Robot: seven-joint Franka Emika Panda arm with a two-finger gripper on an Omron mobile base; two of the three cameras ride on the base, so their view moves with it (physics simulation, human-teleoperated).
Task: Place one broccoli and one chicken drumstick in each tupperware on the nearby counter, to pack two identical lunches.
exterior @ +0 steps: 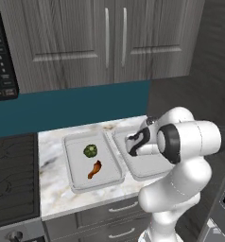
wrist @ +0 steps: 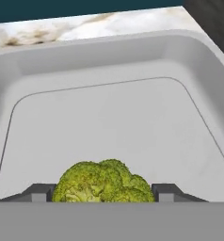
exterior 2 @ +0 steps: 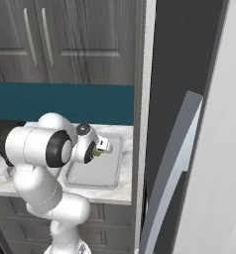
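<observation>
Tupperware: two alike grey tubs lie side by side on the marble desk [exterior: 57, 189], long sides close together. The left tub [exterior: 72, 175] holds a broccoli [exterior: 90, 151] toward its far end and a brown drumstick [exterior: 95, 169] just nearer the desk's front edge; the two pieces lie apart, both on the tub floor. The right tub [exterior: 147, 171] is partly hidden in the left base view by the white arm [exterior: 185, 142], which bends over it from the lower right.

In the hand view a second broccoli [wrist: 103, 184] sits between the two dark fingers [wrist: 102, 193], one tip showing on each side of it, pressed close against its sides. The fingers stand fairly wide and grip this floret. Beyond it lies the bare floor of the right tub [wrist: 109, 122], with its rounded rim and a strip of marble behind. Whether the floret touches the floor or hangs just above it cannot be told.

The right base view shows the same hand from the other side: a bit of green [exterior 2: 96, 153] peeks from under the wrist, over the tub's [exterior 2: 97, 171] far left part.

A black stovetop [exterior: 12, 179] lies left of the desk, a teal wall strip [exterior: 76, 106] runs behind it, and grey cabinet doors [exterior: 86, 38] hang above. Grey drawers with silver handles [exterior: 124, 206] sit under the desk.
</observation>
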